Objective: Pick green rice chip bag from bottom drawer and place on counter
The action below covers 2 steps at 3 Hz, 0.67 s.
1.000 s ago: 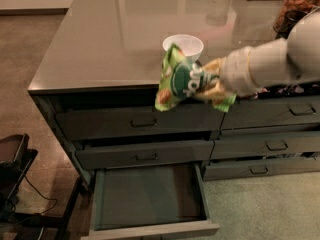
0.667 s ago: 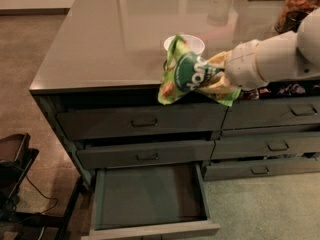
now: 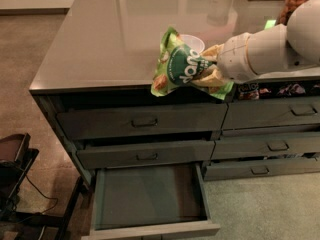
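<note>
From the camera view I count one green rice chip bag (image 3: 180, 66), one white cup (image 3: 195, 41) and one tool (image 3: 209, 66) on the end of one pale arm (image 3: 265, 49). The bench (image 3: 110, 44) has six drawers under it, three in the left stack and three in the right. Only the bottom drawer (image 3: 150, 194) of the left stack is pulled out, and its floor is bare. The two handled drawers (image 3: 145, 121) above it are pushed in.

My tool is clenched on the bag. It comes in from the right, with tan fingers (image 3: 212, 51) above and below the bag's right end. The rest of the bag sticks out to the tool's left, tilted, with the logo facing me. The bag hangs in the air at the bench's front edge, about midway along it. Its lower corner overlaps that edge and its upper part sits in front of the cup.

Since the earlier frames the bag and tool have risen and moved a little in over the bench's front edge, and the bag now hides more of the cup. The bottom drawer is as far open as before.
</note>
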Motion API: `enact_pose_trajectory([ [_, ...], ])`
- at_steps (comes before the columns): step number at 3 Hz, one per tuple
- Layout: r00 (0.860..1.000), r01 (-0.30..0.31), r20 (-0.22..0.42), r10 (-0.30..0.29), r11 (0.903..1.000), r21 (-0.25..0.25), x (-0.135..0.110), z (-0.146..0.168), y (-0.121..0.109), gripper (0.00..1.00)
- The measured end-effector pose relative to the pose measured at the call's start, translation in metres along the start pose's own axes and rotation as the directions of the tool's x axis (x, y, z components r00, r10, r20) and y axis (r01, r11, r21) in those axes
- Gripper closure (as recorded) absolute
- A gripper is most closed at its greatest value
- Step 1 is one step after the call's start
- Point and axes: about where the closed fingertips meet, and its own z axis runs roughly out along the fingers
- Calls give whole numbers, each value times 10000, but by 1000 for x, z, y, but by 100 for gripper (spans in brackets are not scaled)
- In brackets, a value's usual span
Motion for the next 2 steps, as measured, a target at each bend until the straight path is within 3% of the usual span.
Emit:
enact_pose_trajectory([
  [1, 9992, 2, 393, -5, 10000, 77, -27, 25, -29, 100],
  [2, 9947, 256, 996, -254, 9997, -11, -68, 57, -59, 100],
])
